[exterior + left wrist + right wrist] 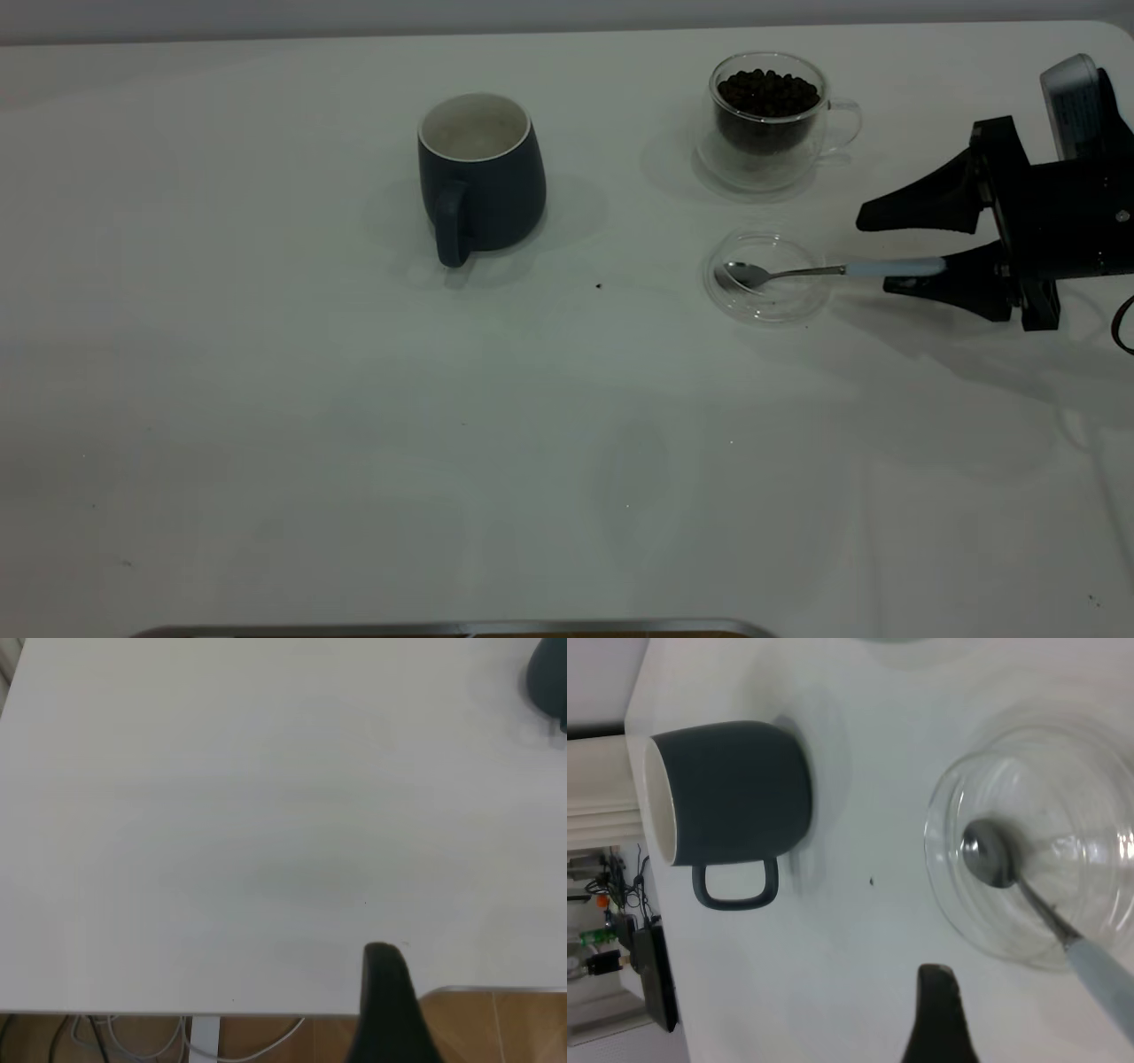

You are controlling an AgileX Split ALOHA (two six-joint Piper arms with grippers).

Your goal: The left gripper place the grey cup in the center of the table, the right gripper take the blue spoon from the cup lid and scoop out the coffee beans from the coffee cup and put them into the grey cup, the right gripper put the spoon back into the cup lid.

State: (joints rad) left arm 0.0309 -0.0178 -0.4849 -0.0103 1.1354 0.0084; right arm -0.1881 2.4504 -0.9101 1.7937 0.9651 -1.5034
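grey cup (483,177) upright mid-table, blue spoon (824,269) — bowl in cup lid (769,276)

Open table (266,399) lies left and front of the grey cup (483,177); the coffee cup (766,120) stands just behind the cup lid (769,276)

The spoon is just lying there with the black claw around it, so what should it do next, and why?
Probably pull the right tool back from the blue spoon. Its fingers stand open on either side of the handle, while the bowl rests in the cup lid and the grey cup already stands mid-table.
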